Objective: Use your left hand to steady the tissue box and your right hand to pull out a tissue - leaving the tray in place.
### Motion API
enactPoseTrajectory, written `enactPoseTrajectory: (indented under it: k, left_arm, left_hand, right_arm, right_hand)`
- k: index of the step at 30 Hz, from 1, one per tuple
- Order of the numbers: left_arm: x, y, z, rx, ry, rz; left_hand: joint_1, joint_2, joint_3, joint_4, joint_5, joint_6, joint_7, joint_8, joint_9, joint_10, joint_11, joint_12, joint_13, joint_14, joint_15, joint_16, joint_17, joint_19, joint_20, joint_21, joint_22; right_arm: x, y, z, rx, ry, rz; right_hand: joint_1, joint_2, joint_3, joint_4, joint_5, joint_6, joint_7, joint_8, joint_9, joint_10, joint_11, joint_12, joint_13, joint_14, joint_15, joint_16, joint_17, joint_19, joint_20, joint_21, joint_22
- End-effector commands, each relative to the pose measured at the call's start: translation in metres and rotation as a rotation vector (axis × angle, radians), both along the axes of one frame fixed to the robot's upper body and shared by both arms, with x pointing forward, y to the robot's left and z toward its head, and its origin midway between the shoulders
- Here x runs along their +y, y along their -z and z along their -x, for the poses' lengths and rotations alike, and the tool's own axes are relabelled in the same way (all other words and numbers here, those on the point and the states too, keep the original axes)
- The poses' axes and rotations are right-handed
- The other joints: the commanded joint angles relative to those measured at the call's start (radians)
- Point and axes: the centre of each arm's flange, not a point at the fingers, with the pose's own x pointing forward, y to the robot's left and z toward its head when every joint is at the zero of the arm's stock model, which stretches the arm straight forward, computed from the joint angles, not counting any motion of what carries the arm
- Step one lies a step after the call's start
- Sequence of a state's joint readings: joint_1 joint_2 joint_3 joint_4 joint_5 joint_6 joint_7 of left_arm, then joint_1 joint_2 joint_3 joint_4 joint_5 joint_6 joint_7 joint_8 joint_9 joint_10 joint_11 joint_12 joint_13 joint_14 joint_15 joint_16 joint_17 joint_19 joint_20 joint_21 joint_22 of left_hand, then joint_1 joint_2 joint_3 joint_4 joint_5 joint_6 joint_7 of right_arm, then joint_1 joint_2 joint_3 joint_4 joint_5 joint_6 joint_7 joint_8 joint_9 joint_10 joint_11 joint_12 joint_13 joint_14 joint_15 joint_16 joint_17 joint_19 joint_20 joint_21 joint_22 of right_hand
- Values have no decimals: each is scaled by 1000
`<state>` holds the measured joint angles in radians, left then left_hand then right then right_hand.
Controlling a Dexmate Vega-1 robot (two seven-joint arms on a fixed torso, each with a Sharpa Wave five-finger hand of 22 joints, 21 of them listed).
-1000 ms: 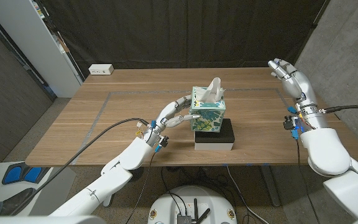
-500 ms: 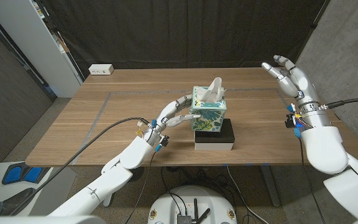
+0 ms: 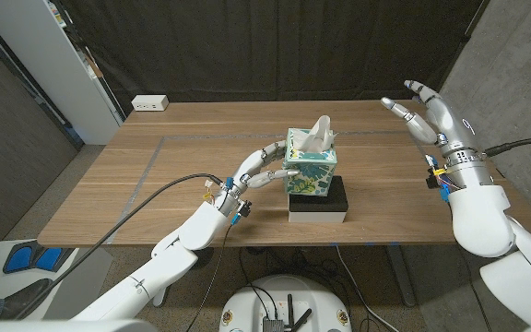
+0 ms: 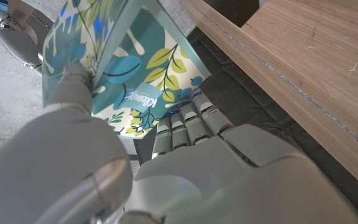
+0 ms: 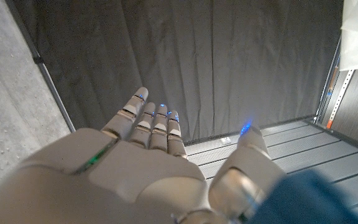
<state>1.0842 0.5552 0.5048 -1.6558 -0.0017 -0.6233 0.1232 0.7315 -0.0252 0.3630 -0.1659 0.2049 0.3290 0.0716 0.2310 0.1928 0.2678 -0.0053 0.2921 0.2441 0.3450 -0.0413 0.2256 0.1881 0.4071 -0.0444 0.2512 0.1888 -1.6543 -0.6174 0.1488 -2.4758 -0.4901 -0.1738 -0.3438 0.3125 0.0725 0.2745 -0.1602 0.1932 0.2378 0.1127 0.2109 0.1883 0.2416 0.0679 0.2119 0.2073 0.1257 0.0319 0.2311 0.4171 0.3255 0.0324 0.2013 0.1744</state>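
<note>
Wooden surface (image 3: 155, 175) in front of me carries a black-and-white tray (image 3: 318, 205) near its middle, and the leaf-patterned tissue box (image 3: 309, 166) is held above that tray with a tissue (image 3: 318, 132) poking out the top. My left hand (image 3: 258, 170) grips the box's side, fingers (image 4: 185, 121) pressed against it. My right hand (image 3: 425, 110) hovers well off to the right, fingers (image 5: 148, 118) spread, holding nothing.
</note>
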Motion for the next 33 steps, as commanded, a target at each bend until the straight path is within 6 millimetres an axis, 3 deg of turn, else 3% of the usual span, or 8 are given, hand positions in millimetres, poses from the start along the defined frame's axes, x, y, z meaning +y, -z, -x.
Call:
enactPoseTrajectory:
  k: [1,12,33]
  left_arm:
    - [1,0,1,-3,-8,5]
    - [1,0,2,-2,-4,9]
    - [-1,2,4,-3,-3,5]
  left_hand:
    - [0,11,-3,5,6,6,-1,-2,5,12,-3,-1,4,6,-26,-3,3,6,-6,-2,3]
    - [1,13,-3,4,6,7,-1,-3,5,13,0,-2,5,5,-25,-4,3,5,-6,-3,3]
    - [2,16,-5,5,6,8,-2,-6,5,14,-1,-5,6,8,-24,-5,3,7,-5,-3,3]
  right_arm:
    - [-1,-8,7,16,172,148]
    - [5,-11,11,41,247,211]
    - [14,-17,15,60,144,226]
  right_hand:
    - [15,-4,13,-1,5,4,-5,3,3,3,-2,6,2,9,-2,8,1,9,3,2,3]
    - [23,-1,17,-2,7,2,-7,2,4,1,-6,4,2,8,-4,7,1,10,2,2,3]
    - [54,11,35,-7,17,12,-10,4,4,16,-9,7,4,28,-14,14,-1,29,-4,7,3]
